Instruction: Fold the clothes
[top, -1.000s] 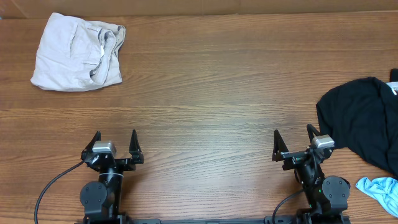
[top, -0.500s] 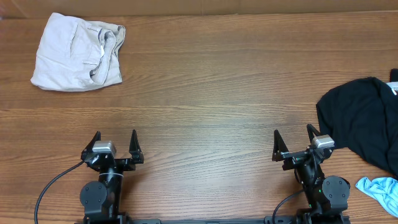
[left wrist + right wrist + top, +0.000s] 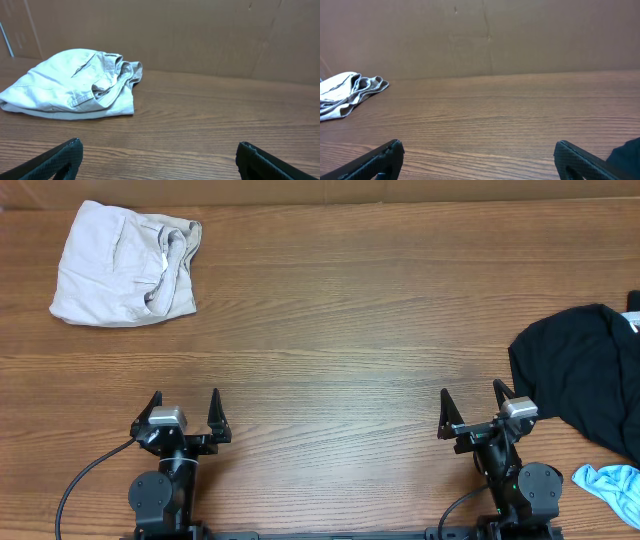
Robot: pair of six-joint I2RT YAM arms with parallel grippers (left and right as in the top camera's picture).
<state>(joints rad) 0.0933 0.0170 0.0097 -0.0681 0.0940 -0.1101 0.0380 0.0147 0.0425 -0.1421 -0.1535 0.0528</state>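
A large black garment (image 3: 585,375) lies crumpled at the table's right edge, with a small white label (image 3: 630,321) at its top right; a sliver shows in the right wrist view (image 3: 626,152). A folded off-white garment (image 3: 125,262) lies at the far left and shows in the left wrist view (image 3: 75,85) and the right wrist view (image 3: 345,92). A light-blue garment (image 3: 610,483) lies at the near right corner. My left gripper (image 3: 183,402) (image 3: 159,152) and right gripper (image 3: 471,400) (image 3: 479,152) are open and empty near the front edge.
A brown cardboard wall (image 3: 200,30) stands along the table's far edge. The wooden table (image 3: 340,330) stretches between the garments. A black cable (image 3: 80,480) runs from the left arm's base.
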